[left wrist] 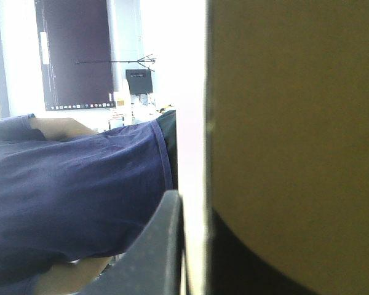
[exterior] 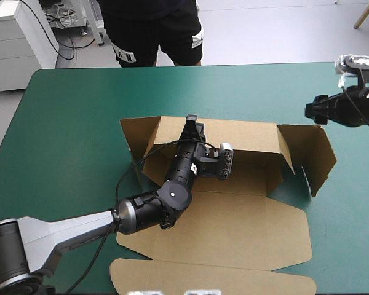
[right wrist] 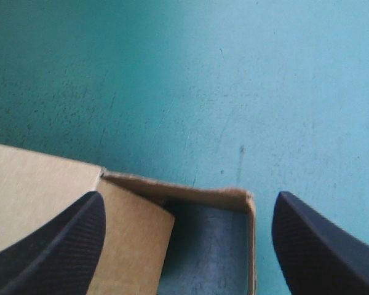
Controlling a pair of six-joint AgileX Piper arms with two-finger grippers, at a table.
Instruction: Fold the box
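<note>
1. Bench (exterior: 67, 110): teal-green cover. The left part is bare, and the left arm comes in from the near-left corner.
2. Left arm: reaches over the flat near panels of the box (exterior: 234, 227) to its raised far wall.
3. Left tool (exterior: 190, 123): sits at the top edge of the far wall, left of the wall's middle. In the left wrist view the left tool (left wrist: 194, 246) is pinching the wall. The box (left wrist: 295, 123) fills the right half of the view, its edge between the two black fingers, one pressed on each side.
4. Box position: mid-bench, brown, partly formed.
   - The far wall stands upright along the far side.
   - The left end flap angles outward from the wall's left end.
   - The base panel lies flat in front of the wall.
   - The lid panel lies flat too and reaches the bench's near edge.
5. Box, right end: the side flap stands up, tilted and folded at an angle, with its free corner toward the right edge of the bench.
6. Right tool (exterior: 313, 112): hangs above the bench near its right edge, just beyond the upper corner of that right flap.
7. Right wrist view: the right tool (right wrist: 189, 195) is spread wide, fingers (right wrist: 61, 246) well apart. A corner of the box (right wrist: 37, 184) with its folded flap lies below the gap. Bare bench (right wrist: 234, 74) lies ahead of the fingers. I cannot tell whether either finger touches the board.
</note>
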